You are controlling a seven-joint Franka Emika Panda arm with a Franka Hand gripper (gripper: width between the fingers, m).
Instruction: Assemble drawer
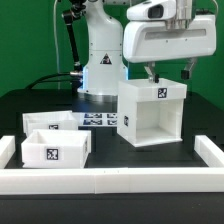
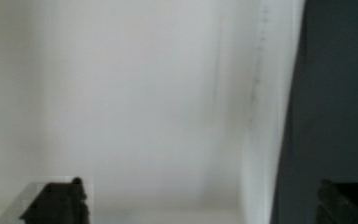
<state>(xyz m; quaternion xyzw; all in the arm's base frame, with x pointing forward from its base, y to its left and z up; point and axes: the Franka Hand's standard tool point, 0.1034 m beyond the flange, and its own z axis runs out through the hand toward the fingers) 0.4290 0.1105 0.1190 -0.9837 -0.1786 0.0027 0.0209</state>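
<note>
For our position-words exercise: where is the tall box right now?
In the exterior view, the tall box stands right of centre on the table, just below the hand; the marker board lies to its left in that view.

The arm (image 1: 102, 45) is white and round, with a thin black cable (image 1: 70, 42) and black fingers (image 2: 55, 203).
</note>
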